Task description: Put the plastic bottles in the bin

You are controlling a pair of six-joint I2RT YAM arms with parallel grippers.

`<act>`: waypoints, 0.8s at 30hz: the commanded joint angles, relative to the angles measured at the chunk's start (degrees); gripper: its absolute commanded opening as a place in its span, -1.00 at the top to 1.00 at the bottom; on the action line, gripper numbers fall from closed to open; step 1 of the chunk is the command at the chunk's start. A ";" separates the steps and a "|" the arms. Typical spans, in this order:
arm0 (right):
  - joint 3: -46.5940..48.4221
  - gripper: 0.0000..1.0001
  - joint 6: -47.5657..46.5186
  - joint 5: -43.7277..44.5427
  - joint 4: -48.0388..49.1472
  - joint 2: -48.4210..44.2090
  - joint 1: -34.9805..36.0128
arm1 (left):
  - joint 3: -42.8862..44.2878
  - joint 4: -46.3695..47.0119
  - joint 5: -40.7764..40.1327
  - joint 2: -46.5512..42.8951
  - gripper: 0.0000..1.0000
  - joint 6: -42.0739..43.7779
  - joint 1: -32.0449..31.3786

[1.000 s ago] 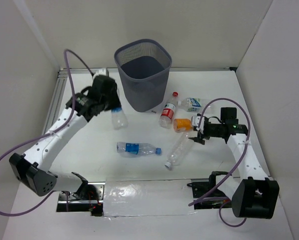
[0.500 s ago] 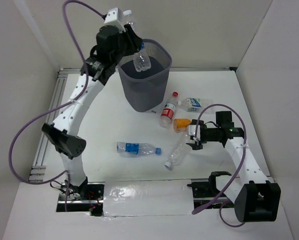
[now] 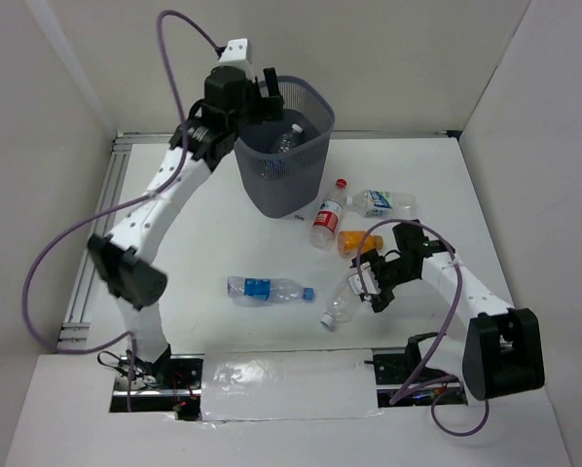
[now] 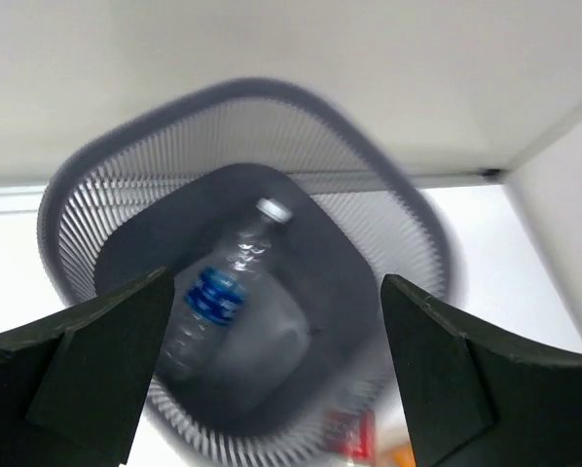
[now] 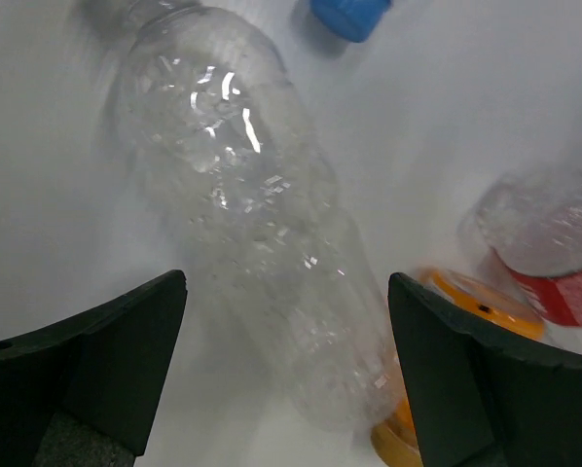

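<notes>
White worktop [image 3: 223,243], white panels on three sides, aluminium rail [image 3: 89,233] well left of the bin [image 3: 283,195]. Bin stands at the back of the worktop, roughly centre.

Left claw [image 3: 263,89] hangs over the bin's left rim, released: fingers wide apart, nothing between them. One blue-label bottle [image 4: 218,297] is inside the bin, tilted, cap toward the far wall. Can't tell whether it rests on the bottom.

Five bottles lie outside on the worktop:
- red-label bottle [image 3: 328,216] just right of the bin's foot
- second blue-label bottle [image 3: 383,202] further right of the bin
- orange bottle [image 3: 353,240] just in front of those two
- unlabelled bottle [image 3: 342,300] in front of the orange one
- blue-capped bottle [image 3: 269,289] well in front of the bin

Right claw [image 3: 371,282] is spread around the unlabelled bottle near its base end, one finger on each side. Gaps are visible, so no grip.

Hard to read: the bin rim is smeared in the left wrist view. The right wrist view gives only an edge of the orange bottle, a blurred end of the red-label one and a cut-off blue cap [image 5: 349,14] at the top.
</notes>
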 commanded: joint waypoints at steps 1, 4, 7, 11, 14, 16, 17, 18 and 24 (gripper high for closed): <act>-2.62 -0.82 -14.60 5.20 4.49 3.70 3.67 | -14.75 3.01 5.48 -20.63 -1.00 6.06 -5.05; -3.24 -0.76 -14.07 7.92 8.10 7.64 6.22 | -34.22 -1.01 14.27 -29.60 -1.00 8.77 -6.63; -3.24 -0.62 -14.07 9.07 8.64 10.64 7.28 | -51.90 -2.53 21.73 -39.80 -1.00 11.15 -7.77; 1.21 0.18 -12.32 5.22 4.18 11.80 7.28 | -66.99 1.85 28.78 -51.14 -1.00 14.13 -9.01; 8.42 0.42 -3.73 -4.96 -6.36 7.42 5.45 | -73.84 8.71 33.35 -57.20 -1.00 17.81 -9.01; 17.38 0.42 10.04 -13.23 -9.99 5.03 4.65 | -75.27 9.95 33.89 -57.22 -1.00 19.94 -9.01; 23.07 0.42 17.32 -14.99 -5.90 2.85 4.65 | -75.27 9.95 33.89 -55.66 -1.00 21.08 -9.53; 25.39 0.42 25.31 -15.97 -1.51 1.78 4.65 | -75.27 9.08 33.89 -54.51 -1.00 22.31 -9.54; 36.36 0.43 73.87 -9.05 32.95 0.96 5.87 | -74.74 9.15 29.33 -47.48 -1.00 29.96 -13.04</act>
